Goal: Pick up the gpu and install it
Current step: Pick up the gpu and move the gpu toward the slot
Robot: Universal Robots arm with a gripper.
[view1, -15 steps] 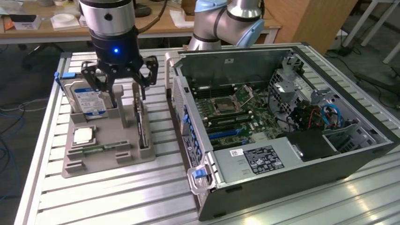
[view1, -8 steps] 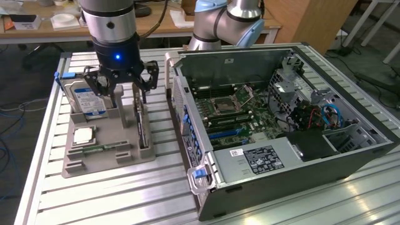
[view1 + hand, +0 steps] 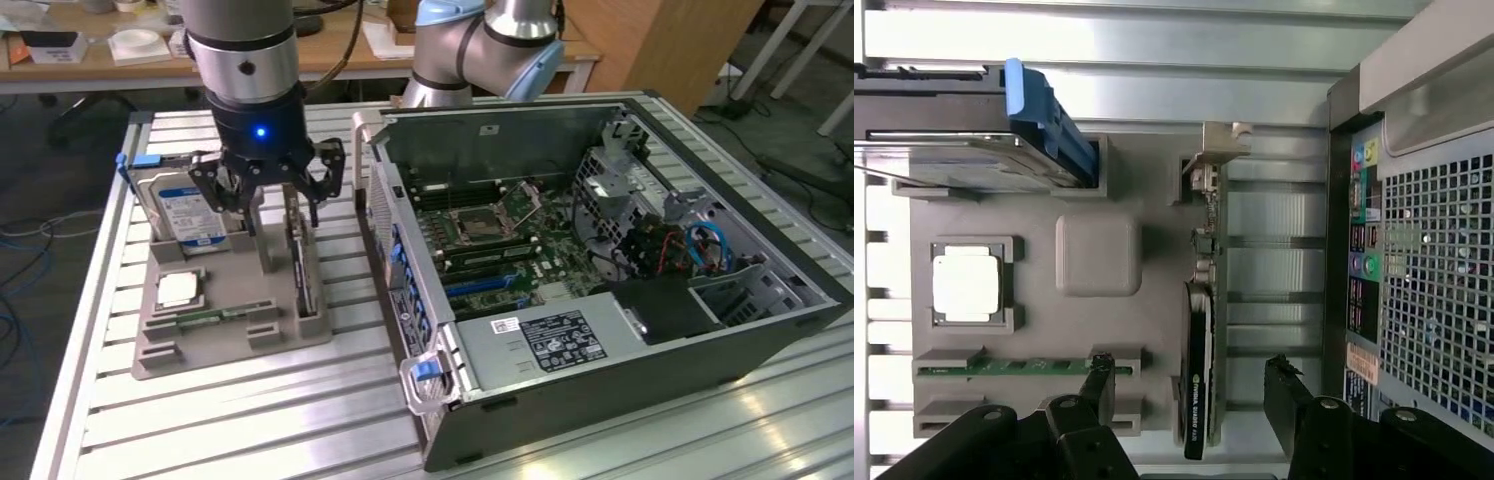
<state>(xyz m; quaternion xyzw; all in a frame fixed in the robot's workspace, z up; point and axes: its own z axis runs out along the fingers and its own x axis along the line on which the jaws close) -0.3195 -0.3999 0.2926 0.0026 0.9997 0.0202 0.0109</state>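
Gripper (image 3: 283, 213) blocks the gpu's (image 3: 308, 280) upper edge in the exterior view. Hard drive (image 3: 964, 160) runs off the wrist view's edge. Lettering on the gpu's shroud reads NVIDIA QUADRO.

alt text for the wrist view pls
The open gripper hangs over the gpu, its jaws on either side of the card, which stands on edge in a grey holder tray. The tray also holds a hard drive, a processor chip and a memory stick; the computer case stands beside it.
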